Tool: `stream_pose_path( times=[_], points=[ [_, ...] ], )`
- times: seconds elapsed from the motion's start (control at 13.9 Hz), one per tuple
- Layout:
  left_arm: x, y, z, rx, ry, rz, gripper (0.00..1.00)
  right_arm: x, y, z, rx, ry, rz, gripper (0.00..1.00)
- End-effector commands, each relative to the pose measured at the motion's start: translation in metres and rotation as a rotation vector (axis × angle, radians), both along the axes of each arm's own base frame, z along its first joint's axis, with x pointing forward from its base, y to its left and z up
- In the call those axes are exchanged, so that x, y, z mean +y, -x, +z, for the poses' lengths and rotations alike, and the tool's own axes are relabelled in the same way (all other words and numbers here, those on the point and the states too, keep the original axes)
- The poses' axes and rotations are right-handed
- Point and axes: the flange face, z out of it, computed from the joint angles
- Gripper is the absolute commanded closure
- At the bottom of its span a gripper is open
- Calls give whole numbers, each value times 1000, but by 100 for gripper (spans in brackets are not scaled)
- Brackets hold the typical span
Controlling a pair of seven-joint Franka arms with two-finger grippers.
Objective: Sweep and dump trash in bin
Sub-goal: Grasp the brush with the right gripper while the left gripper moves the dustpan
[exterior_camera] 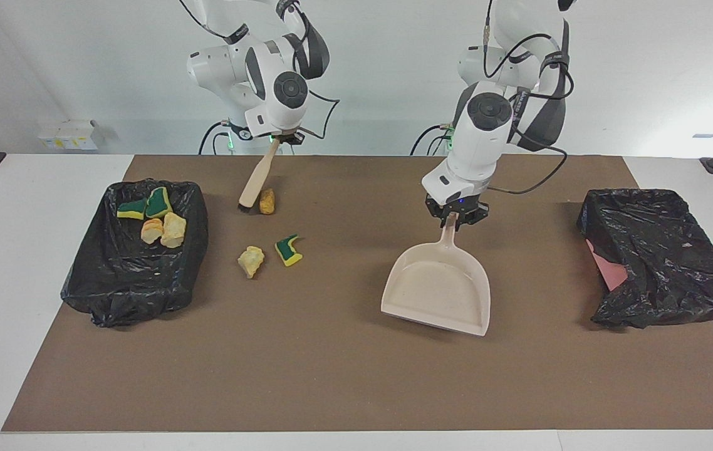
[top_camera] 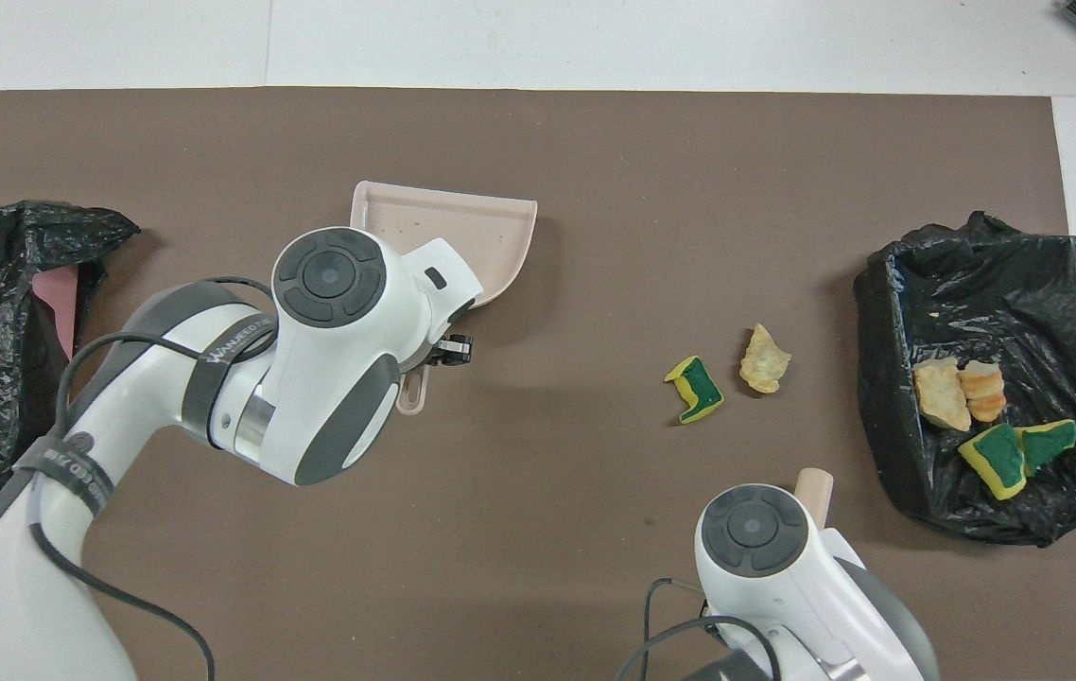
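The brown mat [exterior_camera: 356, 376] covers most of the white table [exterior_camera: 18, 313]. On it, at the right arm's end, stands the black-lined bin [exterior_camera: 134, 275] with 4 scraps [exterior_camera: 155, 219] inside. At the left arm's end lies a second bin [exterior_camera: 657, 257], also under a black bag, with something pink showing at its side.

The beige dustpan [exterior_camera: 441, 291] is around the middle of the mat, a little toward the left arm's end. The left gripper [exterior_camera: 455, 214] is closed on its handle, and the pan's mouth points at about 6 o'clock in the facing view, away from the robots.

The brush [exterior_camera: 256, 181] hangs tilted from the right gripper [exterior_camera: 281, 139], which is closed on the top of its wooden handle. The bristles are down at the mat, just beside the orange-brown scrap [exterior_camera: 267, 202], at its 9 o'clock in the facing view.

2 more scraps lie on the mat between bin and dustpan, farther from the robots than the orange-brown one: a cream scrap [exterior_camera: 250, 261] and a green-and-yellow scrap [exterior_camera: 289, 250], near each other.
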Motion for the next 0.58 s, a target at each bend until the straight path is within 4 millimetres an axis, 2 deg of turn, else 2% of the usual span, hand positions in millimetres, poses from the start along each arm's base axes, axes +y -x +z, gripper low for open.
stream_pose_path(
  times=[0.0, 0.07, 0.29, 0.36, 0.5],
  points=[
    [30, 12, 14, 36, -28, -106, 100, -5, 5, 1, -40, -73, 18, 100],
    [31, 13, 13, 46, -25, -172, 100, -2, 0, 0, -67, -94, 33, 100],
    [52, 20, 5, 75, -10, -388, 100, 4, -14, -3, -128, -156, 77, 100],
    [67, 19, 1, 87, -1, -461, 100, 6, -21, -6, -152, -178, 89, 100],
    [83, 15, -1, 100, 17, -597, 100, 0, -43, -8, -193, -221, 107, 100]
  ],
)
